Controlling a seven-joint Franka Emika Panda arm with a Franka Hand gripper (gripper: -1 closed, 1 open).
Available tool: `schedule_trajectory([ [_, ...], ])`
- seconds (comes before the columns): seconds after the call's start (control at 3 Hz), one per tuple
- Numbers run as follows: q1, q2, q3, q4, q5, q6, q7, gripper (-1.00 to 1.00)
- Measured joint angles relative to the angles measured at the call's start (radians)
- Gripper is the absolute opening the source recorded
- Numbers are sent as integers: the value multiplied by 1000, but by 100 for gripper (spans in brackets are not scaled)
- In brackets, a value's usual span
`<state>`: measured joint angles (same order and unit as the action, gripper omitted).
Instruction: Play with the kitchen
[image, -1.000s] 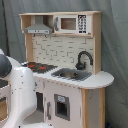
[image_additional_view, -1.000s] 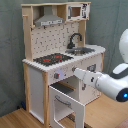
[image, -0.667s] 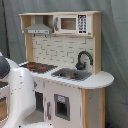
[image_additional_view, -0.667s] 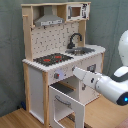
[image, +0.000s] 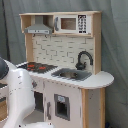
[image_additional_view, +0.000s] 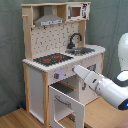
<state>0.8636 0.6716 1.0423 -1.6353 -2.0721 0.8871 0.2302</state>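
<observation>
The kitchen (image_additional_view: 50, 42) is a tall toy of pale wood and white panels, seen in both exterior views. It has a grey hood (image_additional_view: 48, 21), a black faucet (image_additional_view: 75, 39) and a red-ringed stove (image_additional_view: 52, 59). In the second exterior view its lower oven door (image_additional_view: 67, 106) hangs open towards the front. My white arm reaches in from the second exterior view's right, and my gripper (image_additional_view: 76, 69) is at the front panel just below the counter edge, beside the knobs. In the first exterior view the kitchen (image: 62, 50) fills the middle, and my arm (image: 17, 95) hides the gripper.
A grey curtain (image_additional_view: 112, 22) hangs behind the kitchen. A microwave (image: 70, 23) sits at the top right of the first exterior view's shelf, and a sink (image: 72, 75) lies under the faucet. A wooden floor (image_additional_view: 15, 119) runs in front.
My forearm has sunk slightly in the second exterior view. Its tip stays at the knob panel. The oven door stays open.
</observation>
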Motion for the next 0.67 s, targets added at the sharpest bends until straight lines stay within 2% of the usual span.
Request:
schedule_trajectory([
  [0.33,6,18,0,-1,-99,3,70,100],
  [0.67,9,35,0,-1,-172,9,145,100],
])
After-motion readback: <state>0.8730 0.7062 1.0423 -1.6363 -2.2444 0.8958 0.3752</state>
